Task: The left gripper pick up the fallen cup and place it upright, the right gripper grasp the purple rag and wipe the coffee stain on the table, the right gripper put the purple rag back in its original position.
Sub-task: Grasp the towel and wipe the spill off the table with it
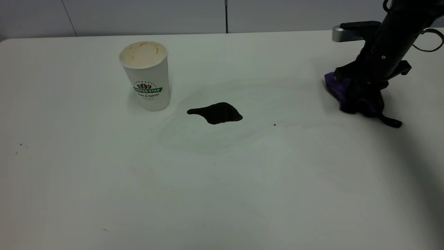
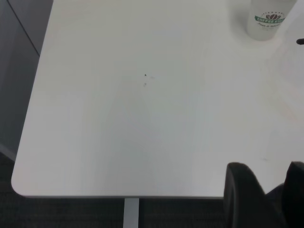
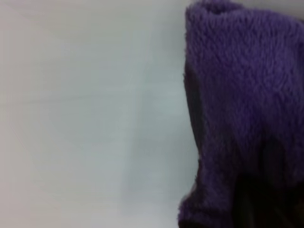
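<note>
White table [image 1: 104, 180]: upright cup [image 1: 147, 74] beside coffee stain [image 1: 216, 113].

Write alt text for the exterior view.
The right end effector presses down on a purple rag at the right side of a white table. A paper cup stands upright left of a dark coffee stain, not yet wiped.

The table [image 1: 222, 194] is a smooth white top with a soft sheen and faint dull wipe marks around the coffee stain [image 1: 215, 113], which lies glossy and black-brown. The cup [image 1: 147, 74] looks like matt white paper with a printed green band, its inside stained cream. The purple rag [image 3: 242, 109] is fuzzy, deep-piled cloth. The right tool [image 1: 362, 99] is matt black, seemingly plastic.
</note>
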